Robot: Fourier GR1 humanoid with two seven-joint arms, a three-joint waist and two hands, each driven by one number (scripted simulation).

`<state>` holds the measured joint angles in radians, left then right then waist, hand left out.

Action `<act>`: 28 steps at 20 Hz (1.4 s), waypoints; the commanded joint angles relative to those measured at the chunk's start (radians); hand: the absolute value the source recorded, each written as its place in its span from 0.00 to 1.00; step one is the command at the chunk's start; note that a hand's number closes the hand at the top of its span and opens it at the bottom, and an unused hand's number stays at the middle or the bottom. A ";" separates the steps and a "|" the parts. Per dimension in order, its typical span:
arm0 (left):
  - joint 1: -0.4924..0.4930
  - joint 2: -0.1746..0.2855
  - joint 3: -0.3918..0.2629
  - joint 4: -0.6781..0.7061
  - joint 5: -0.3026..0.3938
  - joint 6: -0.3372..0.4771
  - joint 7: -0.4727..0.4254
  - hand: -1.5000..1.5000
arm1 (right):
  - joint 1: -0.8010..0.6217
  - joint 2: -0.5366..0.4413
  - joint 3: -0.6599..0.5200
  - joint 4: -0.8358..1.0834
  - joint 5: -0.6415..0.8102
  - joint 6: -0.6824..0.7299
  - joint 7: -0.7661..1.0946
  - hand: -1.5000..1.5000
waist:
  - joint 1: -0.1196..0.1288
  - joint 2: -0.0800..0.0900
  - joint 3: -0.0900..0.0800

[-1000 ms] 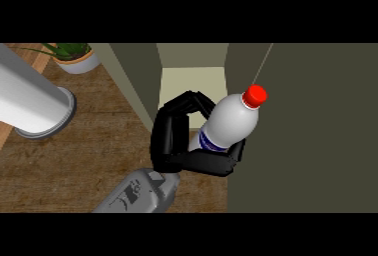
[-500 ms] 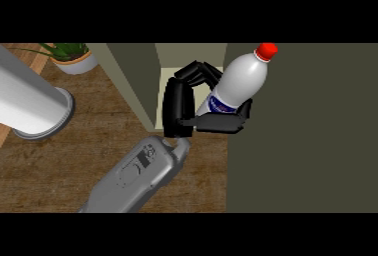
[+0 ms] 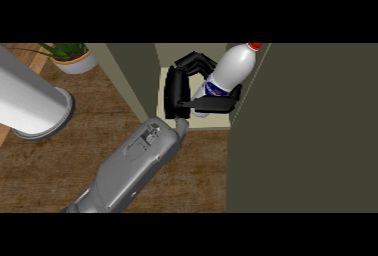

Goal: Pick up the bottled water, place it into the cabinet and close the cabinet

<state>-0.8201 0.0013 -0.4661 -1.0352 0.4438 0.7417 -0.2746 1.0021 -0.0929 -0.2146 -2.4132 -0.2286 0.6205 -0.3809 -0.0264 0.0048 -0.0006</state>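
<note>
The water bottle (image 3: 232,65) is white with a red cap (image 3: 255,46) and a blue label (image 3: 214,90) low on its body. It leans with the cap toward 1 o'clock. It sits inside the open cabinet (image 3: 136,80), over the pale shelf (image 3: 210,123). I cannot tell whether its base touches that shelf.

The left hand (image 3: 176,90) holds the bottle. Its palm lies at the bottle's 9 o'clock side, its fingers (image 3: 193,61) curl round the far side, and its thumb (image 3: 214,103) crosses the near side just under the label. The grey forearm (image 3: 133,165) runs from the wrist toward 7 o'clock, down to the lower edge of the view.

Right beside the bottle at 3 o'clock stands a broad dark olive panel (image 3: 310,125), which fills the right part of the view. Whether it is the cabinet's door or its side cannot be told.

The wooden counter (image 3: 74,160) spreads out at 8 o'clock from the cabinet. On it, well apart from the hand at 9 o'clock, stands a large white cylinder (image 3: 29,95). A potted plant (image 3: 70,57) in a pale pot sits at 10 o'clock, near the cabinet's left wall.
</note>
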 commanded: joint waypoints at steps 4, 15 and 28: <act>-0.048 -0.001 0.065 0.175 0.088 -0.013 -0.101 1.00 | 0.050 -0.021 -0.063 -0.060 -0.158 0.062 -0.017 0.00 | -0.028 0.002 0.000; -0.172 -0.001 0.130 0.467 0.096 -0.071 -0.248 1.00 | -0.004 -0.026 -0.042 -0.069 -0.182 0.042 0.048 0.00 | -0.020 0.007 0.000; -0.430 0.022 0.150 0.790 0.026 -0.087 -0.161 0.00 | -0.057 -0.021 -0.022 -0.034 -0.137 0.029 0.051 0.00 | -0.036 0.012 0.000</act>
<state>-1.1614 0.0119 -0.3360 -0.3192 0.4791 0.6553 -0.4818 0.9297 -0.1100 -0.2185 -2.3886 -0.2858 0.6443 -0.3537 -0.0580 0.0177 -0.0007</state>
